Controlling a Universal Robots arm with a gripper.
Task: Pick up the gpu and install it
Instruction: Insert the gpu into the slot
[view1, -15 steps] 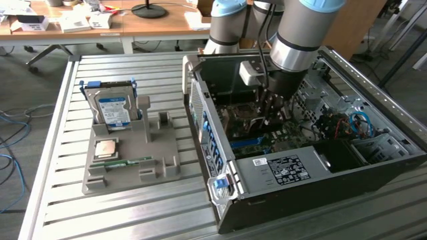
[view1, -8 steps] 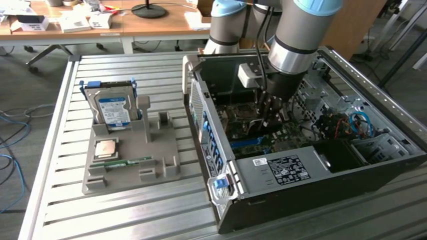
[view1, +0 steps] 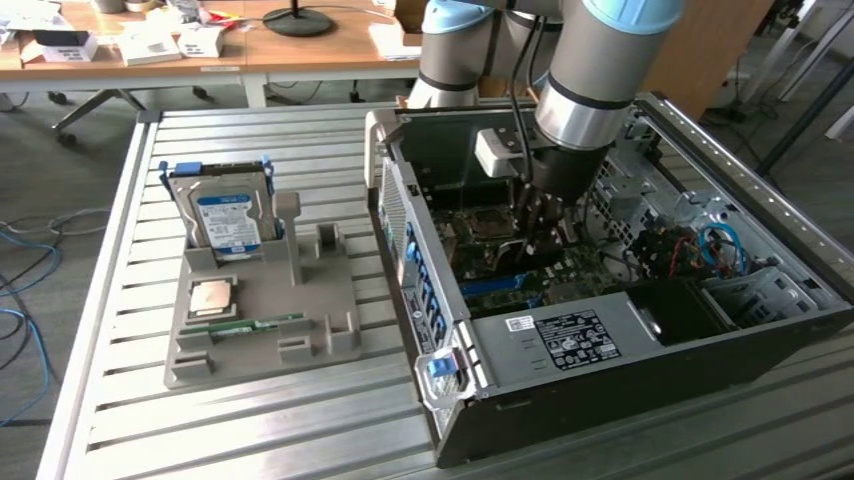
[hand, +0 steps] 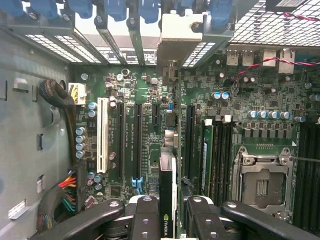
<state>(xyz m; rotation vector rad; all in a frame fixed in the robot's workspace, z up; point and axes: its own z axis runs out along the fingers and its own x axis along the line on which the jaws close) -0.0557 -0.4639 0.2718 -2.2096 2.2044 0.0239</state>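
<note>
Now the arm (view1: 587, 90) reaches straight down into the case (view1: 667, 375), gripper (hand: 170, 207) pinching the gpu (hand: 167, 172), apparently edge-on.

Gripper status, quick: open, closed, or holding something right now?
Gripper: fingers closed on the gpu, which is held edge-on over the motherboard inside the case.

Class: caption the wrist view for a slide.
Gripper holds the gpu edge-on over the motherboard inside the computer case.

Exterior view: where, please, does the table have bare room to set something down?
The table is bare at the exterior view's left of the grey holder and nearer the camera. Crowded: the case, where the gripper holds the gpu.
</note>
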